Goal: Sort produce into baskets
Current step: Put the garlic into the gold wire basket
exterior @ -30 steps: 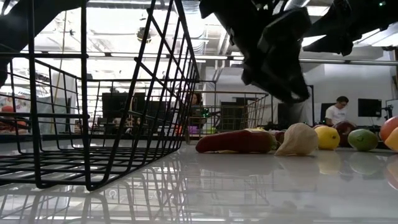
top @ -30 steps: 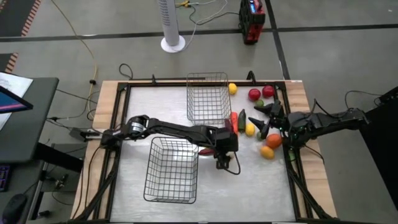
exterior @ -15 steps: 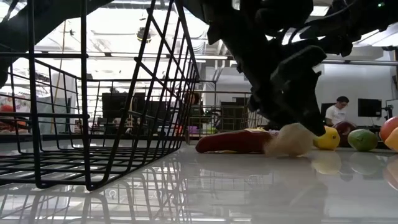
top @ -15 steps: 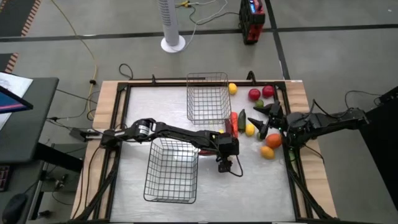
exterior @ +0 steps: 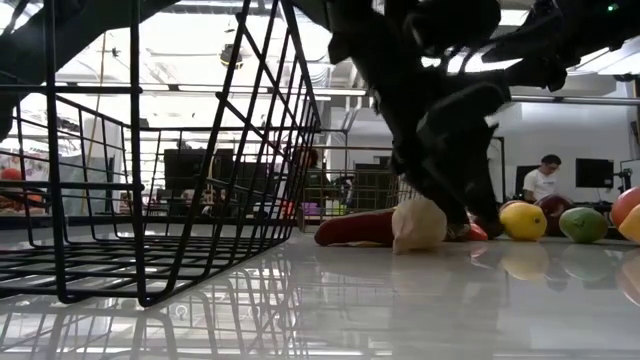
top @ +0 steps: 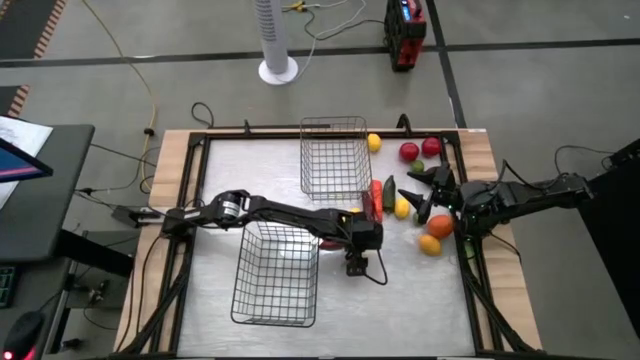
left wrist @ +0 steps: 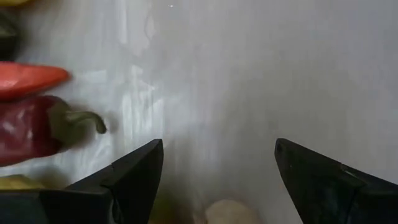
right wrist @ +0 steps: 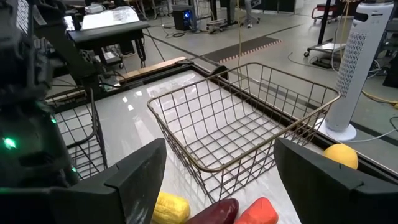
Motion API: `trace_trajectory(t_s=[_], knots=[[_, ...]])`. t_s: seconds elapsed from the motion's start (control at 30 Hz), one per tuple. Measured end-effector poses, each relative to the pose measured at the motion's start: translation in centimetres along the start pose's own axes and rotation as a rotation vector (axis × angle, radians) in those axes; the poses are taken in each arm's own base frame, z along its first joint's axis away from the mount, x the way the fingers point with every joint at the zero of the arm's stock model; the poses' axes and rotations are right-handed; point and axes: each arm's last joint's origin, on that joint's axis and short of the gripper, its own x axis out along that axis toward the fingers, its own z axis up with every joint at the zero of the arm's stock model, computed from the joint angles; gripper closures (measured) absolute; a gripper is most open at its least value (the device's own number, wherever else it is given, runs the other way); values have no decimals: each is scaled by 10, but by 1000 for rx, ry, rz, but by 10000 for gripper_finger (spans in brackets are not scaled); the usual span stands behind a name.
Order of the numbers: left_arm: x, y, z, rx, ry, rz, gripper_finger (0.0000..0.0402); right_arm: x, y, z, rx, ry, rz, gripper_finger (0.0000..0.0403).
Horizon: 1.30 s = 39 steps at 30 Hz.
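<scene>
Two wire baskets: near basket (top: 276, 273) at table's left-centre, far basket (top: 335, 158) behind it, both w/o visible produce. Left gripper (top: 356, 266) sits low just right of near basket, fingers spread around whitish garlic (exterior: 419, 223) on the tabletop, red pepper (exterior: 356, 228) just behind. Right gripper (top: 428, 188) hovers by the produce cluster (top: 418, 150) at the right edge, fingers apart, holding nothing.

Overhead, table-level and two wrist cameras share the table (top: 420, 290).

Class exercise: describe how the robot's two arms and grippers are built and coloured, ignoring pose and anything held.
Both arms are black, slender and jointed. The left gripper has broad, flat, wedge-shaped black fingers and a thin black cable looping beside it. The right gripper has matching dark fingers.
</scene>
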Motion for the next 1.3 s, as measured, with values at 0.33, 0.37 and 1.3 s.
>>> trace_trajectory(t_s=[0.33, 0.37, 1.3], knots=[[-29, -17, 8, 22, 99, -34, 104, 0, 0, 0, 1, 3, -1, 78], [-29, -19, 5, 16, 123, -20, 104, 0, 0, -1, 1, 5, -1, 78], [-35, -62, -14, 1164, 358, 124, 104, 2, 0, -4, 12, 6, -1, 78]])
